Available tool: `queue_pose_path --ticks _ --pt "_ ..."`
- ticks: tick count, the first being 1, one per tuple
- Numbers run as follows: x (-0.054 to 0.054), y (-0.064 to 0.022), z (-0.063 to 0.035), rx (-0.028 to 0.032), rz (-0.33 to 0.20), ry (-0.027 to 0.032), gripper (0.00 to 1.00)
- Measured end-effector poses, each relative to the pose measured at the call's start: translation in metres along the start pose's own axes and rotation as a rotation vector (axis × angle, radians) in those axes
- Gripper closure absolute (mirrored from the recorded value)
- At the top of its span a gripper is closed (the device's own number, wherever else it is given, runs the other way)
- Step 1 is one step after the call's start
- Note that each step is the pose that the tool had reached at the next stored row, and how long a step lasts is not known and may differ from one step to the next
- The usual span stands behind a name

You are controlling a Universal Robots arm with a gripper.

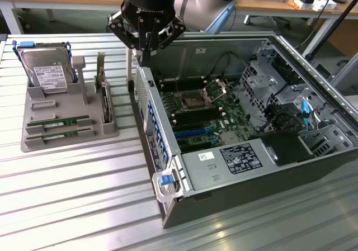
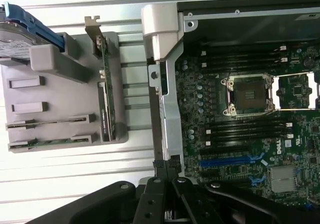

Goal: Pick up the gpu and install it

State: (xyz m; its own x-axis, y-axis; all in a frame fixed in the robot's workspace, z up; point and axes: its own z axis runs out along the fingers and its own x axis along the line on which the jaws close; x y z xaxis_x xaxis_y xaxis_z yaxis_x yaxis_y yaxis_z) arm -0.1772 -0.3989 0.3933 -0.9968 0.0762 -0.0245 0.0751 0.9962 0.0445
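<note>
Slatted aluminium table point(image 1: 84, 206) spreads across the foreground of the exterior view and carries everything else; on it, toward the exterior view's right, the computer case point(image 1: 235, 203) lies open with its motherboard point(image 1: 207, 114) face up and its rear wall point(image 1: 146, 103) standing as a tall thin edge; beside that wall, toward the exterior view's left, sits a grey holder point(image 1: 59, 103), with a strip of bare table between the two; the holder bears a hard drive in blue rails point(image 1: 49, 75) at its far end, the gpu, an upright card with a metal bracket point(image 1: 104, 97) on the side nearest the case, and a thin green memory stick set on edge in a slot at the near end, with a second green stick point(image 1: 56, 132) like it just beside; the gripper point(image 1: 146, 52) hangs over the rear wall, fingers pressed together and carrying nothing, well apart from the gpu; as I judge it, nothing of the task is done: the gpu sits untouched in its slot, so both pickup and installing are left; as for room, the space above the holder is open, the gpu stands between gripper and sticks, and only slim slot walls part the two sticks; inside the case the black memory slots point(image 1: 193, 117) beside the uncovered CPU socket point(image 1: 187, 100) look unfilled, hemmed by the socket's raised lever and by cables
</note>
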Motion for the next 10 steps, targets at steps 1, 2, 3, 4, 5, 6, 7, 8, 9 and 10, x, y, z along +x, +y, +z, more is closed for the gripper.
queue_pose_path --ticks 1,2,3,4,5,6,7,8,9,10 --pt "0.0007 -0.0001 -0.0001 0.0001 0.0 0.0 0.89" --pt "0.0014 -0.0001 -0.0001 0.0001 0.0 0.0 0.89" --pt "0.0023 -0.0002 -0.0001 0.0001 0.0 0.0 0.89" --pt "0.0031 -0.0003 -0.0001 0.0 0.0 0.0 0.89" --pt "0.0037 -0.0003 -0.0002 0.0001 0.0 0.0001 0.89" --pt "0.0047 -0.0004 -0.0001 0.0 0.0 0.0 0.89" --pt "0.0058 -0.0004 -0.0002 0.0001 0.0 0.0 0.89" --pt "0.0074 -0.0006 -0.0003 0.0001 0.0 0.0 0.89" --pt "0.0087 -0.0007 -0.0003 0.0001 0.0 0.0 0.89" --pt "0.01 -0.0008 -0.0003 0.0 0.0 0.0 0.89"
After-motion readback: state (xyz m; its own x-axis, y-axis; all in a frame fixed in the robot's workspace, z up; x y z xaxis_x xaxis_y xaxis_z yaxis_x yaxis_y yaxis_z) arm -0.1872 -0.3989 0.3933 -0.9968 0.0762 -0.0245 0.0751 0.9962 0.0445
